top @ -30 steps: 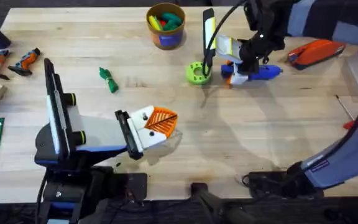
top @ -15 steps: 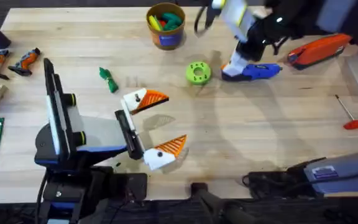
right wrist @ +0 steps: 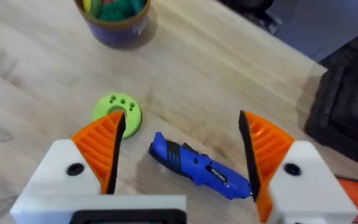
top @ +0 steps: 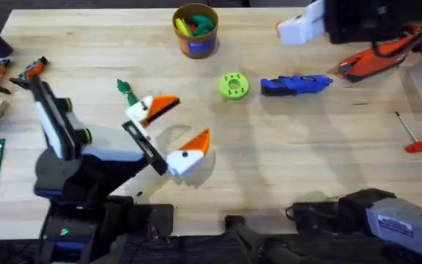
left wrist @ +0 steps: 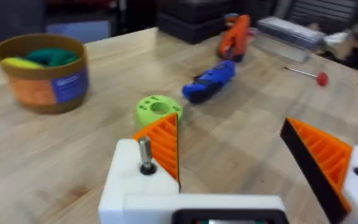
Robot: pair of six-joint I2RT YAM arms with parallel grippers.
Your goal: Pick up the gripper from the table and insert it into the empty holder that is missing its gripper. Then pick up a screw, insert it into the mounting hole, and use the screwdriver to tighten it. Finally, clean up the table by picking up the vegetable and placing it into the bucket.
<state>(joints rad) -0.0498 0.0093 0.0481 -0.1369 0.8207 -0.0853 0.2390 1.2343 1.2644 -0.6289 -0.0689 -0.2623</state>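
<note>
The left arm's white gripper with orange ribbed pads point(top: 187, 121) stands wide open and holds nothing. Just beyond its far finger, on the side away from the right arm, lies the small dark green leafy toy vegetable point(top: 127, 91). Its long axis runs roughly away from the bases, and it seems just clear of the finger, though that is hard to judge. The left arm is much the nearer. Farther off, the blue pen-shaped electric screwdriver point(top: 296, 84) lies flat on the light wooden table point(top: 284, 161), and the yellow-rimmed bucket point(top: 195, 31) stands beyond. The right gripper point(right wrist: 182, 118) hangs open above the screwdriver. A second ago the left jaws were nearly shut and pointed elsewhere, while the right gripper sat low at the screwdriver.
</note>
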